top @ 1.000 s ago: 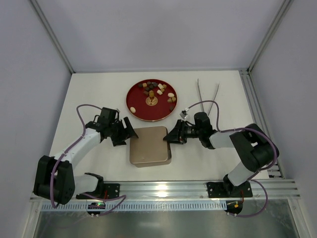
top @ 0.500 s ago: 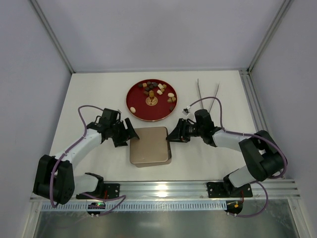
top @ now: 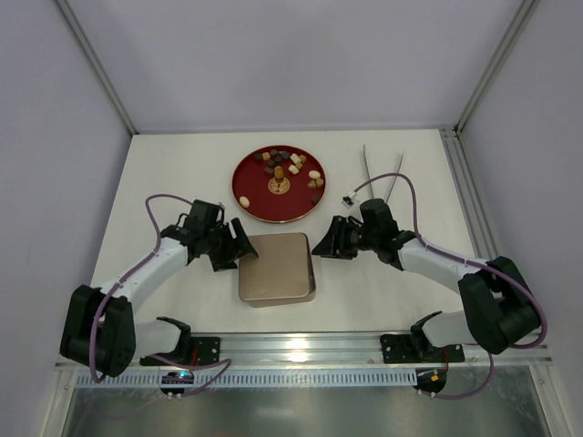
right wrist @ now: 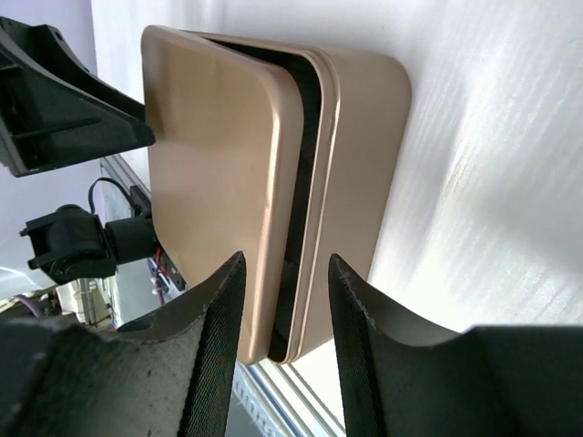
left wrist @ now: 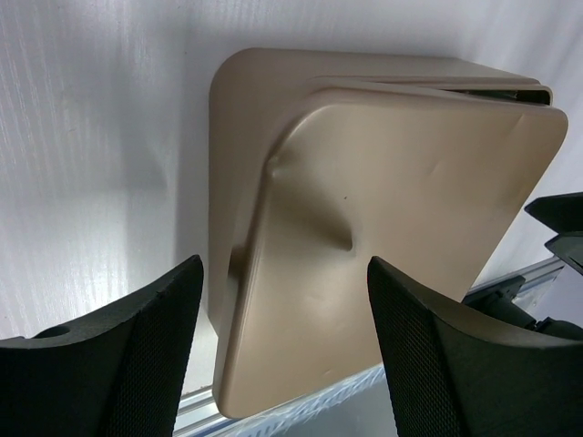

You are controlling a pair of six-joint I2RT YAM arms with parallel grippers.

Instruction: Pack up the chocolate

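Note:
The chocolate lies as several small brown, tan and cream pieces on a round red plate at the back of the table. In front of the plate sits a flat gold tin, its dented lid ajar with a dark gap along one side. My left gripper is at the tin's left edge, open wide, and the tin sits just beyond its fingers. At the tin's right edge my right gripper stands open, with its fingers either side of the lid seam.
Thin metal tongs lie at the back right, beside the plate. A metal rail runs along the near table edge. The opposite gripper shows in each wrist view, the right gripper and the left gripper.
The right arm's elbow has swung out to the right and its gripper has drawn back a little from the tin. The left gripper has shifted slightly and its jaws have narrowed a touch.

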